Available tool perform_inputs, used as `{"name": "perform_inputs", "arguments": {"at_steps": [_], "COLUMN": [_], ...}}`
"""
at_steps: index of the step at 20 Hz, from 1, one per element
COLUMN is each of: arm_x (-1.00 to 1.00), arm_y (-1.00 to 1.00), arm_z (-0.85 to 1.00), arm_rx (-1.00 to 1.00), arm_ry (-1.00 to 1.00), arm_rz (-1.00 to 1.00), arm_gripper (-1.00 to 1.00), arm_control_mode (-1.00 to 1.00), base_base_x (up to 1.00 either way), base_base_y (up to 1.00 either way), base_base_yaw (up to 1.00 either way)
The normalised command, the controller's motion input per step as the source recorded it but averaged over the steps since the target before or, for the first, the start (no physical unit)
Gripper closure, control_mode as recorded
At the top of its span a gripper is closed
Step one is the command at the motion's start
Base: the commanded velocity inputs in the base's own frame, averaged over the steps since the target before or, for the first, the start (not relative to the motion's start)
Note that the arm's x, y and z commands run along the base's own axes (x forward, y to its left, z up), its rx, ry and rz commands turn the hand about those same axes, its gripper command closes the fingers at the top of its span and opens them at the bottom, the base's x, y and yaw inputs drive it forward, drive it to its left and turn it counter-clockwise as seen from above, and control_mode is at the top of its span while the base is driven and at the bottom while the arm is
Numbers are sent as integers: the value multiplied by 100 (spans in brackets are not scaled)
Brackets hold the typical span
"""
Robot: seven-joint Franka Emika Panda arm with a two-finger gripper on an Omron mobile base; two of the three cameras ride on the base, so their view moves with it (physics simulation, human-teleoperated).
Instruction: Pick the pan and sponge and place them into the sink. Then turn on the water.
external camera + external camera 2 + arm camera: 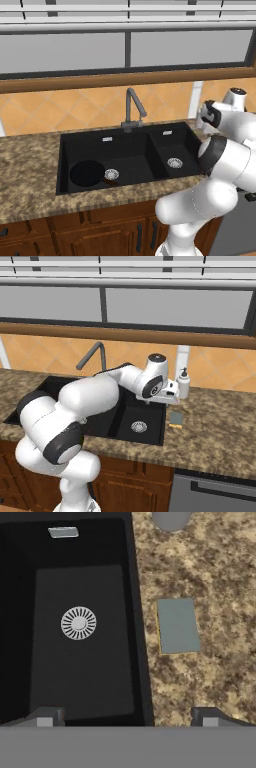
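Black against the black basin, the pan (88, 173) already lies in the large compartment of the sink (80, 139), its rim just beside the round silver drain (111, 174) and its thin handle running toward 4 o'clock in the left base view; that half of the first step looks done. The sponge (177, 626) is the piece now in hand: it rests flat on the speckled granite desk (215, 587), grey-green face up with a sliver of yellow along one edge, just beside the sink's right rim and apart from it. In the hand view it sits at between 2 and 3 o'clock from the picture's centre, while the small basin's drain (78, 623) lies at 9 o'clock. The hand (127, 717) hangs above the rim between basin and sponge, empty, its two fingertips (45, 717) spread wide, one over the basin and the other over the desk. In the right base view the hand (172, 397) hovers above the sponge (176, 418), with the white soap dispenser (184, 383) close at 1 o'clock from it. The next move, by this reading, calls for shifting the hand sideways until the sponge sits centred between the fingers, then descending straight and closing across its narrow sides, keeping clear of the dispenser. No stream falls from the faucet (134, 107), so the water is not yet on.
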Motion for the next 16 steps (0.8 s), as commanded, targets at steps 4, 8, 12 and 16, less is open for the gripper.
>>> {"name": "perform_inputs", "arguments": {"at_steps": [4,8,12,16], "arm_x": [9,19,25,24], "arm_y": [-46,-43,-32,-17], "arm_z": [-37,-20,-17,-14], "arm_rx": [0,0,0,0], "arm_ry": [8,7,8,8], "arm_rz": [0,0,5,8], "arm_gripper": [-100,-100,-100,-100], "arm_control_mode": [-100,-100,-100,-100], "base_base_x": [0,0,0,0], "base_base_y": [0,0,0,0], "base_base_yaw": [0,0,0,0]}}
